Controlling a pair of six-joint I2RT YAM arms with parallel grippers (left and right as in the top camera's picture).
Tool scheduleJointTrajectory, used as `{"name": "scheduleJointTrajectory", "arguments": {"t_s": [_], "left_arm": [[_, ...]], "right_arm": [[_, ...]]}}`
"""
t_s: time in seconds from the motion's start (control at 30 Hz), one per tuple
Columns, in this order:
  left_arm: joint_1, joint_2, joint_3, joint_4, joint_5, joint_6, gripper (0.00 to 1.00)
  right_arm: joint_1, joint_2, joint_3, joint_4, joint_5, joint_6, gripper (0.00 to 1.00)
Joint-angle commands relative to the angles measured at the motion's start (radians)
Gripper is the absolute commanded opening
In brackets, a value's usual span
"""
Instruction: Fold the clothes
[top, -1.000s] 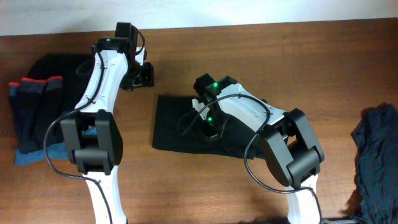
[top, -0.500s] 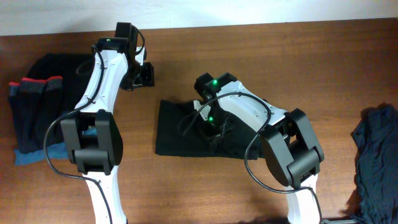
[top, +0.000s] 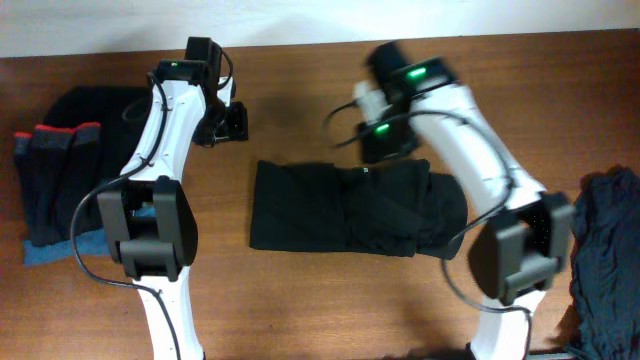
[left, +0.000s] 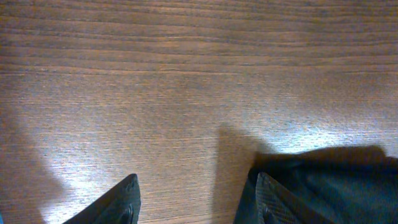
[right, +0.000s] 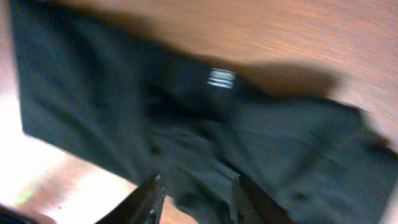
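Observation:
The clothes in hand are one long black garment, lying flat across the middle of the table with wrinkles at its right half. Its small white logo faces up. My right gripper hovers above the garment's far edge, blurred by motion. In the right wrist view its jaws stand open above the black cloth with nothing between them. My left gripper hangs over bare wood beyond the garment's far left corner. It is open and empty, and dark cloth shows behind its right finger.
A pile of folded dark clothes with red trim and a blue piece lies at the table's left edge. Another crumpled dark garment sits at the right edge. The wooden tabletop runs to a white wall at the back.
My right gripper has opened, let go of the black garment, and risen away toward the far right. The garment's left part now lies slightly nearer to me. The left arm has not moved.

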Motion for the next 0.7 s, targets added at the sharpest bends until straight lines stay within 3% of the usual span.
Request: {"name": "scheduleJointTrajectory", "arguments": {"t_s": [0.0, 0.13, 0.3, 0.67], "left_arm": [[0.003, 0.011, 0.019, -0.004, -0.007, 0.01, 0.59], [0.003, 0.011, 0.019, -0.003, -0.008, 0.01, 0.59], [0.003, 0.011, 0.019, -0.003, -0.008, 0.01, 0.59], [0.003, 0.011, 0.019, -0.003, -0.008, 0.01, 0.59]], "right_arm": [[-0.135, -0.014, -0.023, -0.027, -0.037, 0.01, 0.44], [-0.282, -0.014, -0.112, -0.045, -0.134, -0.068, 0.56], [-0.389, -0.014, -0.256, -0.021, -0.171, -0.127, 0.59], [-0.462, -0.014, -0.507, 0.14, -0.189, -0.16, 0.71]]}}
